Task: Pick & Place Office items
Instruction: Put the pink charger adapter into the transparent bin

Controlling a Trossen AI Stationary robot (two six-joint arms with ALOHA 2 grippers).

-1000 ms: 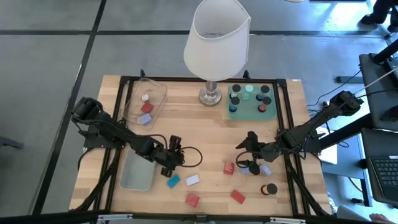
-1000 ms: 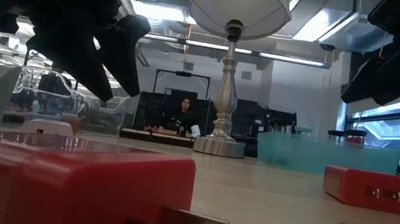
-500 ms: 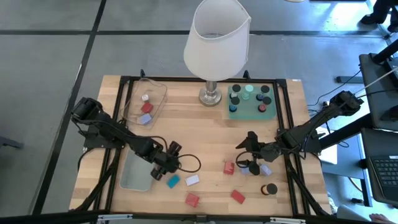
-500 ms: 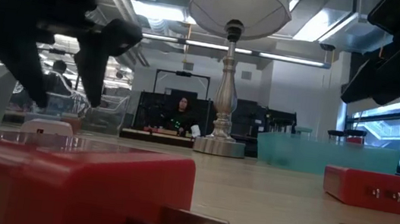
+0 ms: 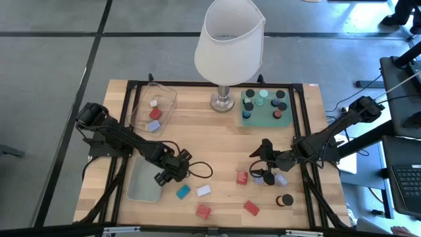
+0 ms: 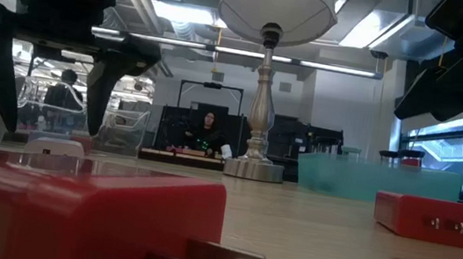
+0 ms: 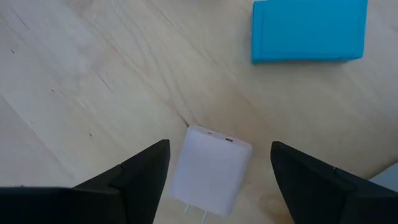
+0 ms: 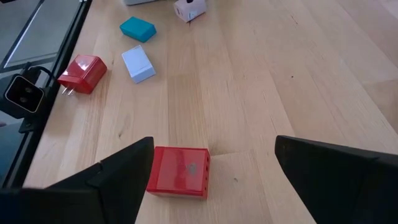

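Left gripper (image 7: pixel 214 163) hung with fingers spread, empty, straddling white plug adapter (image 7: pixel 209 174) on table; teal block (image 7: pixel 308 30) just beyond. Risk: one finger could clip adapter on descent and skid it off centre. Grey-blue bin (image 5: pixel 143 180) sat just beside. Right gripper (image 8: pixel 211 165) also spread, empty, near red adapter (image 8: pixel 180 172); could nudge it if lowered off centre.
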